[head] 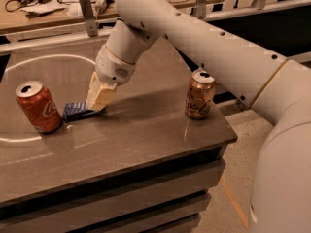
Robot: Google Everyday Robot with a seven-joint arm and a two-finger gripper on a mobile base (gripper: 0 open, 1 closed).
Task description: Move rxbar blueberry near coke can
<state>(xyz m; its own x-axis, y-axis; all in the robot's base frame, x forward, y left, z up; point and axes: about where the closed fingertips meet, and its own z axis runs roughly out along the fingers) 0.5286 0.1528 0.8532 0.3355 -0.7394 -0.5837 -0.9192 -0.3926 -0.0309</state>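
The rxbar blueberry, a small flat dark blue wrapper, lies low at the table surface, just right of the coke can. The coke can is red-orange with white script and stands upright at the left of the table. My gripper points down and left. Its beige fingers are opening at the right end of the bar. The bar's left end is close to the can's base, and I cannot tell whether they touch.
A peach-tan can with dark script stands upright near the table's right edge. The grey table has a white ring marked on its left part. A workbench with cables and tools runs along the back.
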